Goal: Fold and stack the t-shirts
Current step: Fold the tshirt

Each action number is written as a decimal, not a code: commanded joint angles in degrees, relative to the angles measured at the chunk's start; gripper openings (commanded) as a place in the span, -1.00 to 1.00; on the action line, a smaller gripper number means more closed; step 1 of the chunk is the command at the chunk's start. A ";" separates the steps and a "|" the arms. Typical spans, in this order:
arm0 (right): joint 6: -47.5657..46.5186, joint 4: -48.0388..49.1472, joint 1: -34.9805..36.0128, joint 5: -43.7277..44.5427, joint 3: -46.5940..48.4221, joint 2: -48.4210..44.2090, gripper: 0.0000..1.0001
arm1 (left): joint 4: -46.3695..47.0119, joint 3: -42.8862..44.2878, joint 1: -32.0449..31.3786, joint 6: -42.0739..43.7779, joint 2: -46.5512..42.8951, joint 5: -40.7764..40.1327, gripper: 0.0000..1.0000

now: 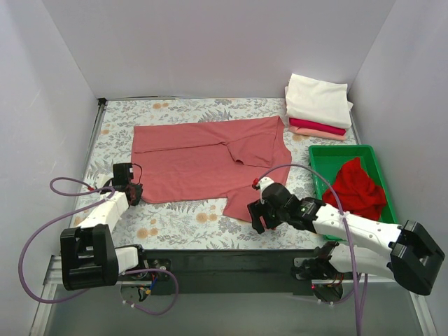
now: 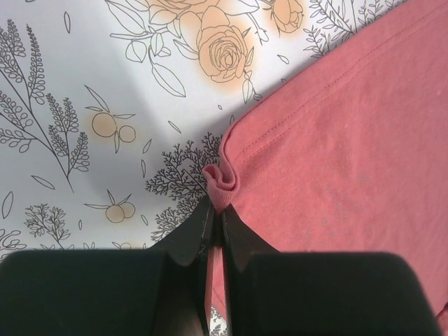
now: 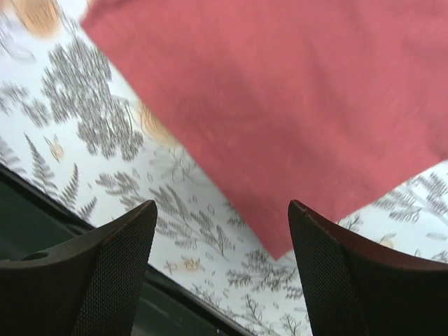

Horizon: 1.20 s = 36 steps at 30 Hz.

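Two grippers: at the shirt's (image 1: 203, 164) near edge, likely to lift it for a fold.
Left gripper (image 2: 217, 213): pinching the near-left hem corner.
Right gripper (image 3: 222, 213): spread over the near-right corner.
Shirt: partly folded, centre.

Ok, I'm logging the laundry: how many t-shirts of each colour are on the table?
1 dusty salmon-red cotton t-shirt, partly folded
1 bright red cotton t-shirt, crumpled in the green plastic tray
1 white folded cotton t-shirt, far right
1 crimson folded t-shirt, under the white one
1 peach folded t-shirt, under the crimson one
Total: 5 t-shirts
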 commanded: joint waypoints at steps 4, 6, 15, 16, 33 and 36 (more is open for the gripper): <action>4.05 -7.69 6.43 3.97 -0.57 2.73 0.53 | -0.83 -0.22 0.28 0.44 -1.82 -0.41 -1.00; 4.93 -7.77 6.44 5.63 -0.66 4.39 0.48 | -0.83 -0.66 0.28 0.26 -2.52 -0.76 -1.00; 6.69 -10.14 6.52 12.06 1.28 7.40 0.26 | -0.92 -0.75 0.28 0.44 -3.05 -0.85 -1.00; 6.52 -10.41 6.52 12.23 1.63 7.13 0.26 | -1.01 -0.66 0.28 0.44 -3.14 -0.85 -1.00; 3.01 -11.03 3.27 12.16 2.77 10.46 0.13 | -0.83 -0.66 0.28 0.79 -3.58 -1.99 -1.00; 2.74 -11.11 3.18 9.96 3.21 11.88 -0.30 | -1.18 -0.66 0.28 0.79 -3.32 -2.78 -1.00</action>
